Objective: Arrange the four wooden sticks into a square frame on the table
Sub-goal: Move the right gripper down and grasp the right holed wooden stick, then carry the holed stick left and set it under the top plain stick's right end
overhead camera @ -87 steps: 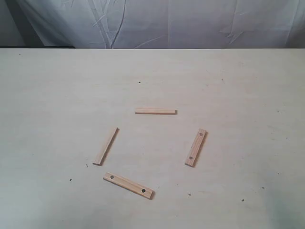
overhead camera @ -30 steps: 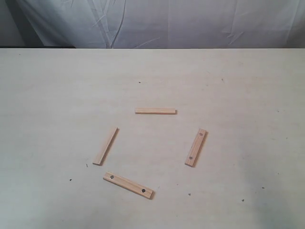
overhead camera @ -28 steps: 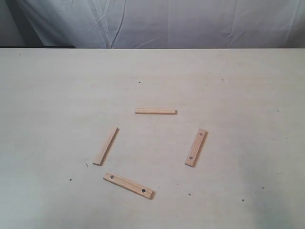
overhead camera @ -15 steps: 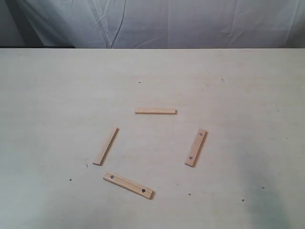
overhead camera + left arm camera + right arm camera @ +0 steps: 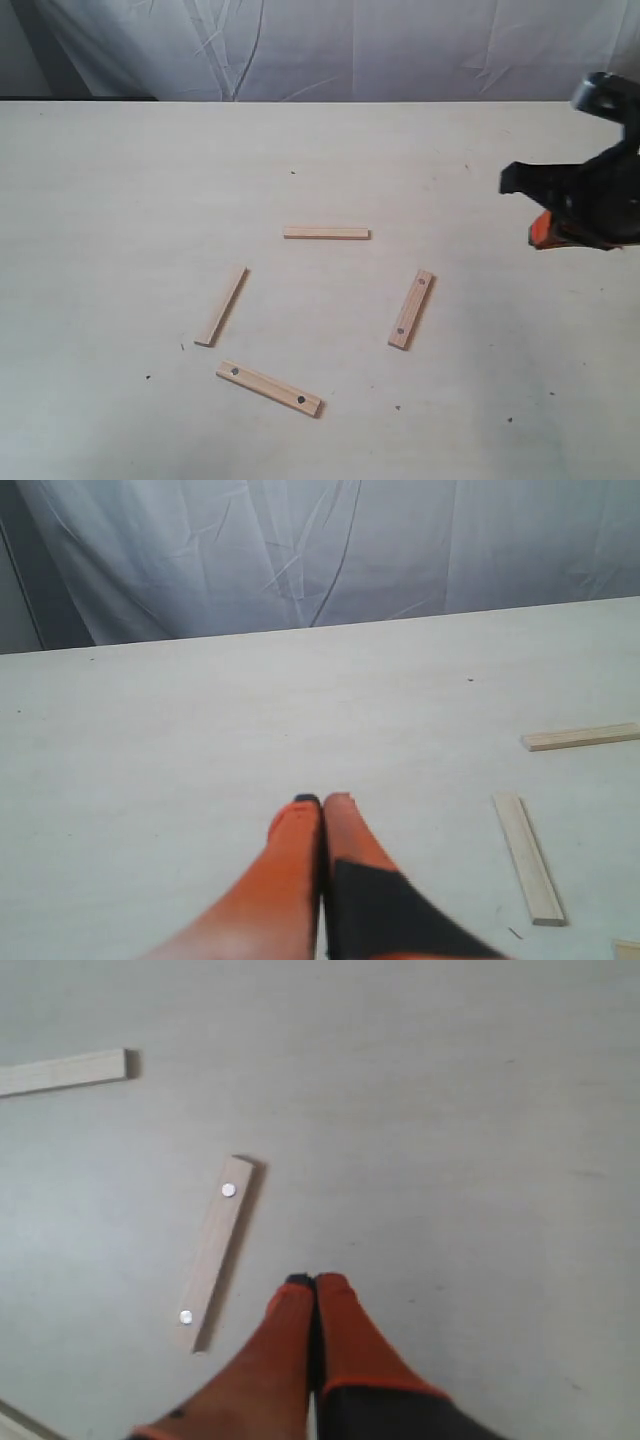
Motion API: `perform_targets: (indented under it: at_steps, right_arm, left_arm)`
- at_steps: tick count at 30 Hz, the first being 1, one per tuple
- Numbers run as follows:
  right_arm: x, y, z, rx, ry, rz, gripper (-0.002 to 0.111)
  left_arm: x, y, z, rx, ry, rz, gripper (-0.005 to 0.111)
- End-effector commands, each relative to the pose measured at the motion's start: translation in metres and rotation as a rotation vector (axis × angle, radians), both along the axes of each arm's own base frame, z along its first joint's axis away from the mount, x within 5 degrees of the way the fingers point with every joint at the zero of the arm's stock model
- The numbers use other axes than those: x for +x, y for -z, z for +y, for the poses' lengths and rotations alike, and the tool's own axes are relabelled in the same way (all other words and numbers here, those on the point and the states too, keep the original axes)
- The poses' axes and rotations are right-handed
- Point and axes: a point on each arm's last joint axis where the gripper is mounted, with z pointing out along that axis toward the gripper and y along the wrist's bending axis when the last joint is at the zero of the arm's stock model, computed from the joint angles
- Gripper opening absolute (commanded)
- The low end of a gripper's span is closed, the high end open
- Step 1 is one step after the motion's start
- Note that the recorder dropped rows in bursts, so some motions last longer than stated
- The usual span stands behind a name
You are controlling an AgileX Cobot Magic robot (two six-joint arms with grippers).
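Note:
Four wooden sticks lie apart on the table (image 5: 120, 200) in a loose ring. A plain stick (image 5: 326, 233) lies at the back, another plain stick (image 5: 221, 305) on the left. A holed stick (image 5: 411, 309) is on the right, and a second holed stick (image 5: 268, 388) lies at the front. No corners touch, so no square frame stands. My right gripper (image 5: 540, 232) hovers shut and empty at the right edge, above and right of the right holed stick (image 5: 212, 1252). In the right wrist view its orange fingers (image 5: 340, 1320) are pressed together. My left gripper (image 5: 322, 800) is shut and empty, short of a plain stick (image 5: 529, 856).
A white cloth backdrop (image 5: 330, 45) hangs behind the table's far edge. Small dark specks (image 5: 293, 172) dot the tabletop. The back plain stick (image 5: 580, 737) also shows in the left wrist view.
My right arm has come into the exterior view from the right edge. The four sticks have not moved.

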Motion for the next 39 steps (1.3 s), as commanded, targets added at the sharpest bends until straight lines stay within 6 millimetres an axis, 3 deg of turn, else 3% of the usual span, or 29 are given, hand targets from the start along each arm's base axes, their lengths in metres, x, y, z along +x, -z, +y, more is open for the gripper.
perform_targets:
  at_steps: [1, 6, 11, 20, 26, 28, 39]
  right_arm:
    - [0.019, 0.011, 0.048, 0.010, -0.044, 0.045, -0.001]
    - [0.027, 0.030, 0.095, -0.048, 0.022, 0.097, -0.001]
    - [0.024, 0.055, 0.119, -0.089, 0.138, 0.143, -0.001]
    - [0.025, 0.078, 0.122, -0.110, 0.225, 0.207, 0.000]
    - [0.027, 0.083, 0.122, -0.114, 0.248, 0.208, 0.037]
    - [0.027, 0.086, 0.121, -0.119, 0.260, 0.217, 0.044]
    - [0.027, 0.106, 0.121, -0.155, 0.289, 0.265, 0.041]
  left_arm:
    - [0.000, 0.000, 0.000, 0.000, 0.000, -0.015, 0.000]
    - [0.000, 0.000, 0.000, 0.000, 0.000, -0.015, 0.000]
    - [0.000, 0.000, 0.000, 0.000, 0.000, -0.015, 0.000]
    - [0.000, 0.000, 0.000, 0.000, 0.000, -0.015, 0.000]
    - [0.000, 0.000, 0.000, 0.000, 0.000, -0.015, 0.000]
    - [0.000, 0.000, 0.000, 0.000, 0.000, -0.015, 0.000]
    - [0.000, 0.000, 0.000, 0.000, 0.000, -0.015, 0.000]
